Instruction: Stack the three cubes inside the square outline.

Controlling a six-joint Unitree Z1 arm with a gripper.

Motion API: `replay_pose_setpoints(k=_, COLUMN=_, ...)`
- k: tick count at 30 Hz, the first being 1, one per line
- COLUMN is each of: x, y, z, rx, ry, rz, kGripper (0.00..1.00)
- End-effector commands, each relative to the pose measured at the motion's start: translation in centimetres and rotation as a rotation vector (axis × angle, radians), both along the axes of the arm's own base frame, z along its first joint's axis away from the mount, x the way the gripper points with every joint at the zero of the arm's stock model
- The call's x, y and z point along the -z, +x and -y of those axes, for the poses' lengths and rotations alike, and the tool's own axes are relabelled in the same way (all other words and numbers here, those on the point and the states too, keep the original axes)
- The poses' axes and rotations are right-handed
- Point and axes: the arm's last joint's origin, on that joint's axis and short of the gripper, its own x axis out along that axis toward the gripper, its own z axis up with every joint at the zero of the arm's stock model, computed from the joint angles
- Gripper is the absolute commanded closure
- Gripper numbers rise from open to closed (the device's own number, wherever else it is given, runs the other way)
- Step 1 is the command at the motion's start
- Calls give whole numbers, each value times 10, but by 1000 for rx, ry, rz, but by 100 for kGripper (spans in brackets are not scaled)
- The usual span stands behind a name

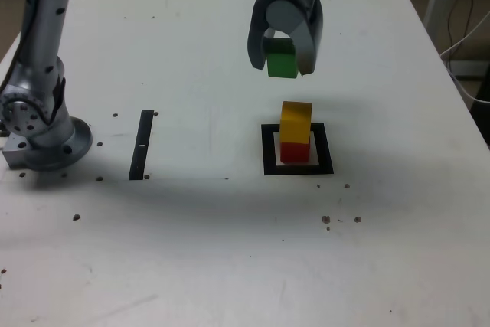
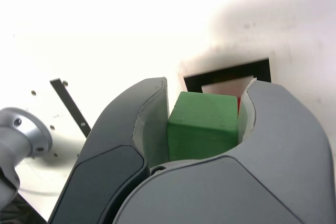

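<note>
My gripper hangs in the air, shut on the green cube, which the wrist view shows clamped between both jaws. Below and slightly nearer in the exterior view, the yellow cube rests on the red cube. That two-cube stack stands inside the square outline, a black frame with a white centre. A clear gap separates the green cube from the yellow one. In the wrist view, part of the square outline shows beyond the green cube, with a sliver of red beside it.
A narrow black strip lies on the white table at the exterior view's left. The arm's metal base stands at the far left. Small dark specks dot the table surface.
</note>
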Motion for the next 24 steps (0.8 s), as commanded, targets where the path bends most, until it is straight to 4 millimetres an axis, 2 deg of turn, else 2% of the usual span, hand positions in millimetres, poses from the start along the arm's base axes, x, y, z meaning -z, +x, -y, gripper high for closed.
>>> replay_pose_setpoints(k=1, x=-6, y=-1, z=8, rx=-1, ry=-8, rz=13, kGripper=71)
replay_pose_setpoints(k=9, x=-8, y=3, z=29, rx=-10, ry=-59, rz=5, kGripper=71)
replay_pose_setpoints(k=24, x=1, y=9, z=45, rx=-26, ry=-92, rz=-27, kGripper=71)
